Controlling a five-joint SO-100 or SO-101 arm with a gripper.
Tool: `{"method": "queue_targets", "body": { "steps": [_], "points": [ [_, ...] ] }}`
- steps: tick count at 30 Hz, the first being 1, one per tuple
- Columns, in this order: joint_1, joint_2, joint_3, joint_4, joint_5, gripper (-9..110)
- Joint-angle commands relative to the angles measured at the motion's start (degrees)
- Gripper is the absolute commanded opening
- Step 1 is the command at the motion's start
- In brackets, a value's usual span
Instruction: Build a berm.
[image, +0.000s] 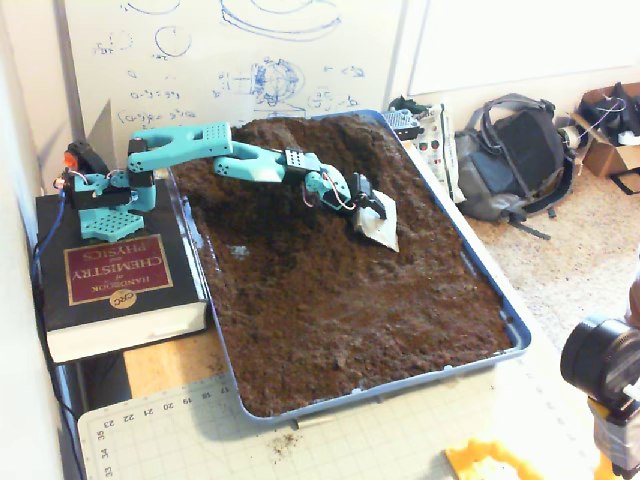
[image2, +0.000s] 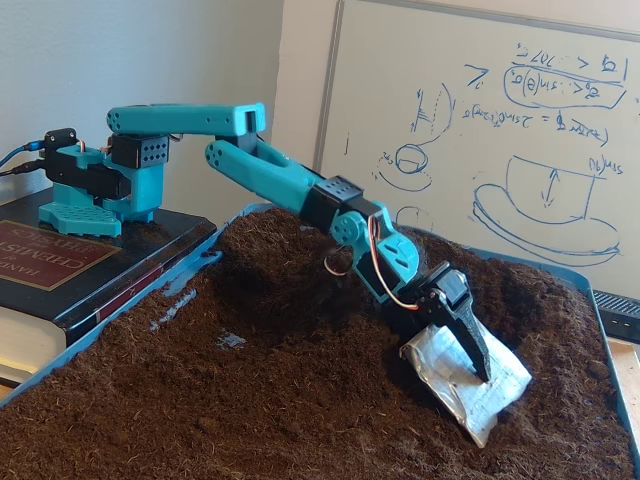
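The gripper (image2: 470, 375), clenched on a foil scoop (image2: 470, 392), could scrape soil (image: 350, 300) away from the berm (image: 300, 150) behind it.

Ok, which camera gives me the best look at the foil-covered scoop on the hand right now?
The low fixed view: the scoop is large and close there, its crinkled foil blade lying on the soil under the hand. The high fixed view shows the scoop only small, but places it mid-tray, below the berm.
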Motion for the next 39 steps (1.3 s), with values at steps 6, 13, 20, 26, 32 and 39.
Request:
{"method": "queue_targets", "body": {
  "steps": [6,13,20,26,32,39],
  "points": [
    [-1.8,3.5,5.8,-1.3,-2.3,0],
    [-3.5,15.8,24.2,-1.3,-4.2,0],
    [-3.0,27.8,38.1,-1.3,-4.4,0],
    [-2.9,34.5,47.3,-1.3,-6.5,0],
    [-2.7,38.8,52.9,-1.3,-10.4,0],
    [-2.7,42.5,57.2,-1.3,-10.6,0]
  ]
}}
